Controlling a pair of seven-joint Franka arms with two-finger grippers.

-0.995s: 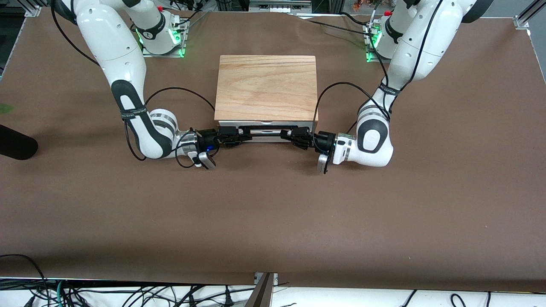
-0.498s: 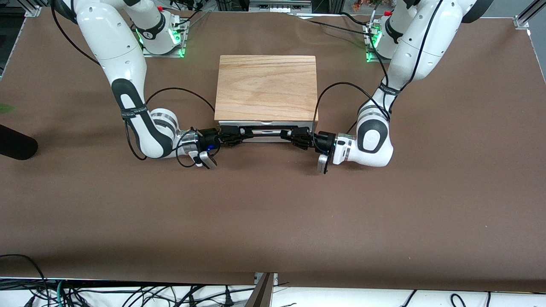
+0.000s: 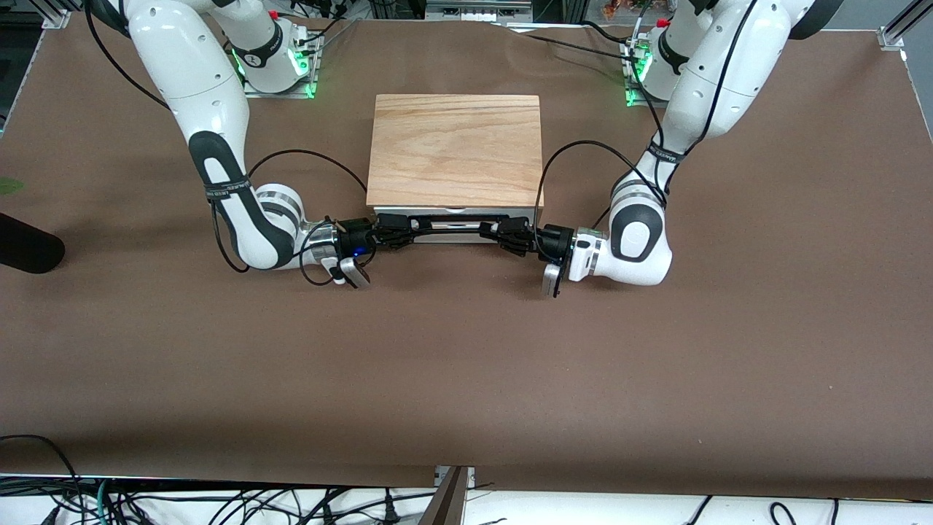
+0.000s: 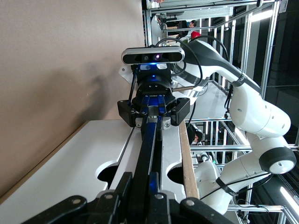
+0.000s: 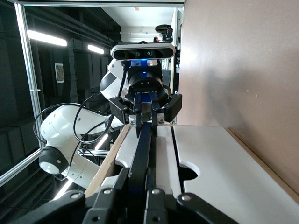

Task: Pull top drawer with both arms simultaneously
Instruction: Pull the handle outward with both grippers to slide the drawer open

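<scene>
The top drawer's white front (image 3: 455, 227) sits under the box's light wooden top (image 3: 455, 149), and its long black bar handle (image 3: 452, 219) runs across it. My right gripper (image 3: 397, 235) is shut on the handle at the right arm's end. My left gripper (image 3: 501, 235) is shut on it at the left arm's end. In the left wrist view my left gripper (image 4: 142, 198) clamps the bar (image 4: 149, 144), with the right gripper (image 4: 153, 109) at its other end. In the right wrist view my right gripper (image 5: 140, 193) clamps the bar (image 5: 145, 144), facing the left gripper (image 5: 145, 109).
The brown table mat (image 3: 466, 364) stretches wide in front of the drawer. A second white panel (image 4: 84, 158) with a round notch lies below the handle. A dark object (image 3: 25, 244) rests at the table edge by the right arm's end.
Both arms have shifted only very slightly. Both grippers keep their hold on the handle and the drawer front stands where it was.
</scene>
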